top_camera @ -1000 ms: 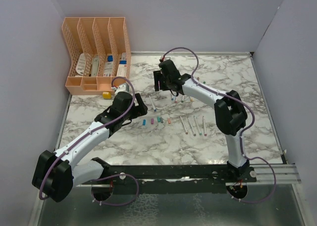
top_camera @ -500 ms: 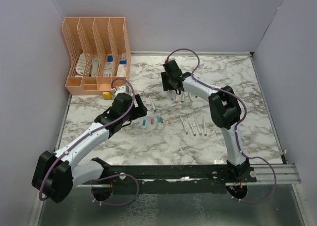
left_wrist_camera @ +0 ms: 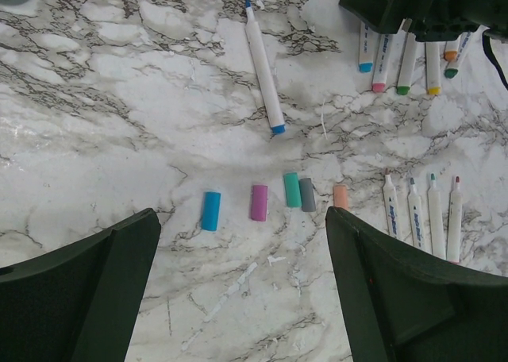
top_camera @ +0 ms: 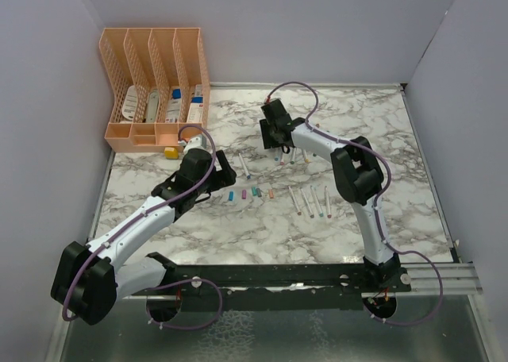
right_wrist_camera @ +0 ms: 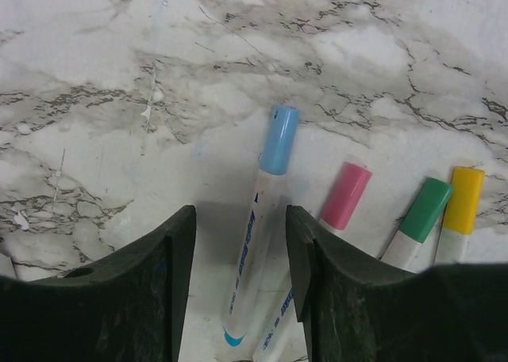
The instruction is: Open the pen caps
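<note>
My right gripper [top_camera: 277, 146] [right_wrist_camera: 240, 298] is open and low over the table, its fingers on either side of a white pen [right_wrist_camera: 254, 259] with a light-blue cap [right_wrist_camera: 279, 139]. Beside it lie pens with pink [right_wrist_camera: 345, 195], green [right_wrist_camera: 426, 209] and yellow [right_wrist_camera: 463, 200] caps. My left gripper [top_camera: 225, 171] [left_wrist_camera: 246, 298] is open and empty above a row of loose caps: blue [left_wrist_camera: 210, 210], purple [left_wrist_camera: 259, 202], teal [left_wrist_camera: 292, 190], grey [left_wrist_camera: 307, 195] and salmon [left_wrist_camera: 340, 196]. Several uncapped pens [top_camera: 311, 201] lie to the right. One blue-tipped uncapped pen [left_wrist_camera: 263, 68] lies apart.
An orange file organizer [top_camera: 151, 84] stands at the back left, with a yellow block [top_camera: 171, 151] in front of it. Grey walls close in the left, back and right sides of the marble table [top_camera: 381, 140].
My right gripper has shifted a little to the right and settled over the capped pens. The left arm has not moved.
</note>
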Controlling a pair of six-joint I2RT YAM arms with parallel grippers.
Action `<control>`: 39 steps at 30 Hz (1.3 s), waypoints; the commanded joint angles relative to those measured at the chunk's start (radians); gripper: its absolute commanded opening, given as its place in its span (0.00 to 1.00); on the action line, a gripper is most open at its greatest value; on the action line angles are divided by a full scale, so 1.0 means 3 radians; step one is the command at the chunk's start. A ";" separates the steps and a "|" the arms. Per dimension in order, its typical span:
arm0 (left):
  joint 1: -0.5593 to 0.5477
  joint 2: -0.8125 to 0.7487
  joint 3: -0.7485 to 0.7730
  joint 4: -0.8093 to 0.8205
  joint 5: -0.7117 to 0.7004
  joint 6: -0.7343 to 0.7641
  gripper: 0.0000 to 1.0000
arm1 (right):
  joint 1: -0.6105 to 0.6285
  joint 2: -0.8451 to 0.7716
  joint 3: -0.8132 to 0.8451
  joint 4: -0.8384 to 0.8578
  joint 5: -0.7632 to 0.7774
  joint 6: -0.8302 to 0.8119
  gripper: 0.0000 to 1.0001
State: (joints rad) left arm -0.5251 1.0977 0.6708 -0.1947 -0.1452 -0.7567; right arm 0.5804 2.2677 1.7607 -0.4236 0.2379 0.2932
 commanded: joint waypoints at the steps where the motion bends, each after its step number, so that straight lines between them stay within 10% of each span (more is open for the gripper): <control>1: -0.0001 -0.0022 0.0041 0.0091 -0.0069 -0.0017 0.88 | -0.0025 0.0104 0.0013 -0.0016 -0.0108 0.0025 0.47; 14: 0.0002 -0.0224 0.0056 0.0089 -0.0165 -0.0081 0.87 | -0.0038 0.0118 -0.0045 -0.0027 -0.0294 0.0127 0.02; 25: 0.0025 0.0047 0.0263 0.0604 0.0112 -0.0235 0.87 | -0.0033 -0.1318 -0.1232 0.1185 -0.0820 -0.0099 0.01; 39: 0.0031 0.0884 0.0722 0.1544 0.0784 -0.0616 0.85 | -0.0027 -0.2581 -0.2196 0.1192 -0.1318 -0.0136 0.01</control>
State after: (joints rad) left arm -0.5163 1.3365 0.8387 0.1440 0.0120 -0.8997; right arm 0.5682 1.5570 1.1561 -0.0811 -0.0849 0.2646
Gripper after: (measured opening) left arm 0.857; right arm 0.045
